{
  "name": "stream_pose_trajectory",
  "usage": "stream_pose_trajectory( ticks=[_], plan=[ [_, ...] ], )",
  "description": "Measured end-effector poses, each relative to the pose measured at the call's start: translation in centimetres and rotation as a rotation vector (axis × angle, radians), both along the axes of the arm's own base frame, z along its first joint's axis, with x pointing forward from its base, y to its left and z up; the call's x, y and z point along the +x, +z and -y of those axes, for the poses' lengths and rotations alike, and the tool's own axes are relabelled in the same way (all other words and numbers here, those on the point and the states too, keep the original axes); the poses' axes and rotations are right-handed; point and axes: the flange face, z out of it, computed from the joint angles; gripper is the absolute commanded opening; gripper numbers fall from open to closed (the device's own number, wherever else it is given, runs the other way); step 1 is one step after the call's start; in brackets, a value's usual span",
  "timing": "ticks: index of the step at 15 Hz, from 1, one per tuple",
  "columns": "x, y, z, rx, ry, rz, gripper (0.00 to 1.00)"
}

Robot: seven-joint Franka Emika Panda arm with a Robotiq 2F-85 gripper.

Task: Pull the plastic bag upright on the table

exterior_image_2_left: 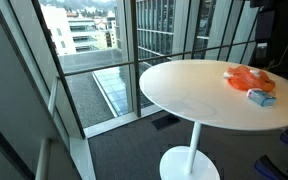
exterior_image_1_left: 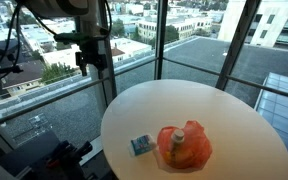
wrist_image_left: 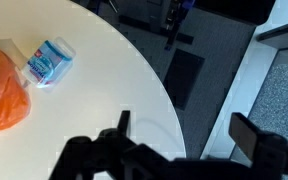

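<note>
My tool is nearest in the wrist view, at 6 o'clock. Its two dark fingers are spread wide with nothing between them. The curved rim of the white counter passes beneath it in that view, with dark floor on the far side of the rim.

Further along the counter, at 9 o'clock in the wrist view, lies the orange bag, crinkly and cut off by the frame edge. A small blue packet lies flat just beside it at 10 o'clock. I cannot tell from here whether they touch.

In an exterior view the bag is a low crumpled heap on the round top, with something pale showing at its upper part. The packet lies at the bag's 9 o'clock, near it. My arm hangs high at the bag's 10 o'clock, well apart from it.

In an exterior view the bag and packet sit toward one side of the counter, which stands on a white pedestal. Beyond are tall glass windows and city buildings.
</note>
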Motion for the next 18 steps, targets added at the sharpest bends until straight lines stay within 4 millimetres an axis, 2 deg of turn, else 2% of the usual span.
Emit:
stream_pose_trajectory(
  ticks=[4, 7, 13, 18],
  plan=[
    [1.4, 1.5, 1.9, -0.007, -0.048, 0.037, 1.00],
    [2.7, 2.9, 4.1, -0.015, -0.104, 0.073, 1.00],
    [4.9, 4.2, 11.0, -0.002, -0.274, 0.129, 1.00],
    [5.8, 4.5, 16.7, -0.001, -0.407, 0.198, 1.00]
  ],
)
